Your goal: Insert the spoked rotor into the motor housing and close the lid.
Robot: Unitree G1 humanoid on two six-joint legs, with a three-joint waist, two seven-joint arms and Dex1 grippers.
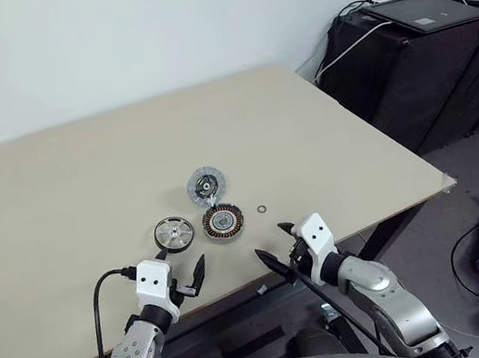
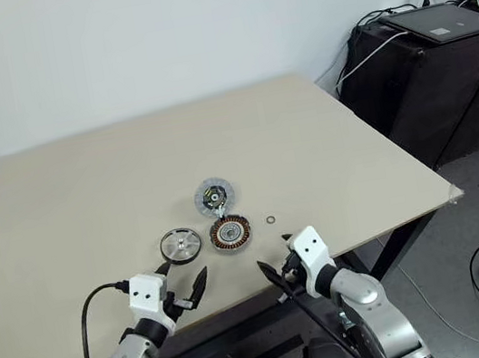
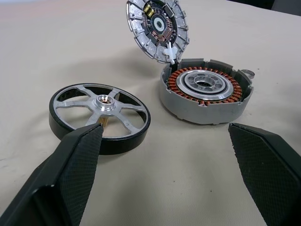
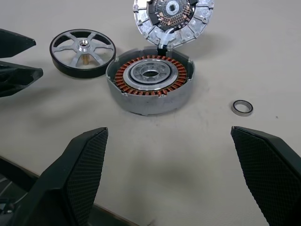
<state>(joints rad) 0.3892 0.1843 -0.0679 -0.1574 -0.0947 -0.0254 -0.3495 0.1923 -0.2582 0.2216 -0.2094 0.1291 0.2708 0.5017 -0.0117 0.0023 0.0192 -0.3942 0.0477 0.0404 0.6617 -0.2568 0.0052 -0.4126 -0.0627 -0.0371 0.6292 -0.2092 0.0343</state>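
The spoked rotor [image 1: 174, 234] is lying flat just ahead of the left gripper [image 1: 185, 278], whose fingers [image 3: 77, 160] are spread wide and holding nothing. The motor housing [image 1: 223, 223] is sitting beside it, the lid [image 1: 206, 185] touching its far edge. The right gripper [image 1: 275, 247] is also gaping empty over the beige desk [image 1: 83, 177], near its front edge.

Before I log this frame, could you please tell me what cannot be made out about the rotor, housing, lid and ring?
- Rotor: underside hidden against the table; the left wrist view's near finger covers part of its rim.
- Housing: underside hidden against the table.
- Lid: top cut off by the edge in both wrist views; its far face is turned away.
- Ring: too small in the eye views to tell its make.
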